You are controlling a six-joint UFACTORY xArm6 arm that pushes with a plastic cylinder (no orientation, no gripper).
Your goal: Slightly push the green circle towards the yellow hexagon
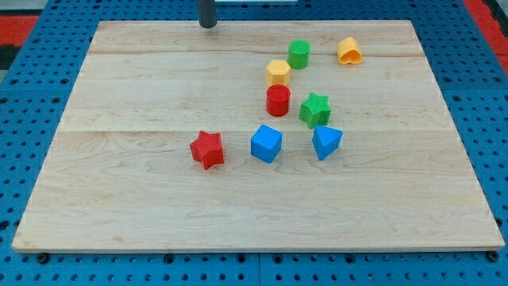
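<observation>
The green circle stands near the view's top, right of centre. The yellow hexagon sits just below and to the left of it, almost touching. My tip is at the board's top edge, well to the left of the green circle and apart from every block.
The wooden board lies on a blue pegboard. A red cylinder stands below the yellow hexagon. A green star, a blue cube, a blue wedge-like block, a red star and a yellow arch-like block lie around.
</observation>
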